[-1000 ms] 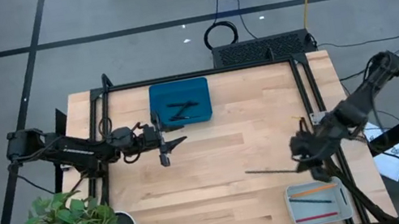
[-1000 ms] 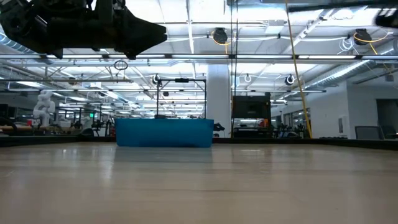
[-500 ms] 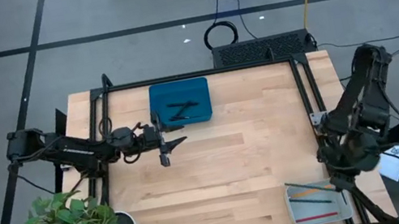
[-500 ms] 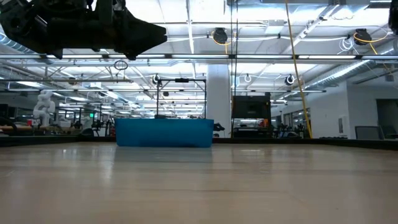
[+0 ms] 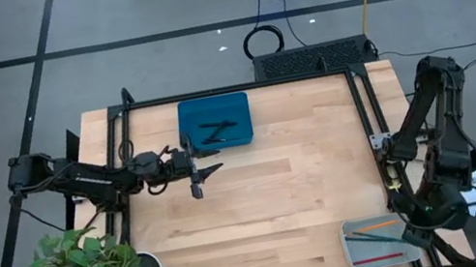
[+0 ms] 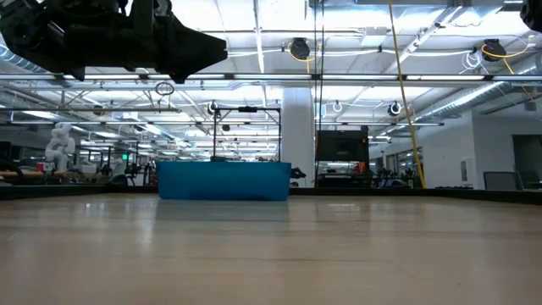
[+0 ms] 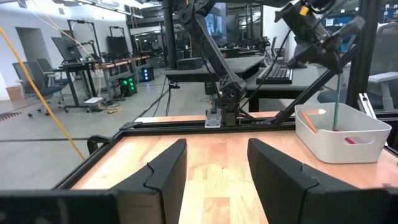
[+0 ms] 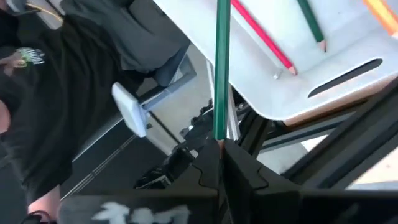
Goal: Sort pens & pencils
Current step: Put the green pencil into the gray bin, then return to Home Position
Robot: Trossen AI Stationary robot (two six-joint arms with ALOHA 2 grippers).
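right gripper (image 8: 219, 155): clamped tight on a green pencil (image 8: 220, 68), hanging right over the white tray (image 5: 357, 248)
white tray: already has a red pencil (image 8: 258, 36), another green one (image 8: 311, 22) and an orange one (image 5: 379, 224) inside
left gripper (image 5: 208, 171): fingers spread, nothing in them, well away from the white tray
blue tray (image 5: 190, 142): far across from the white tray, black pens (image 5: 215, 131) in it

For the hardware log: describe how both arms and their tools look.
Both arms are dark, jointed links with black cables running alongside. The left tool ends in two broad, matte black, wedge-shaped fingers. The right tool has narrow black fingers with angular edges. White markings show on the right one.
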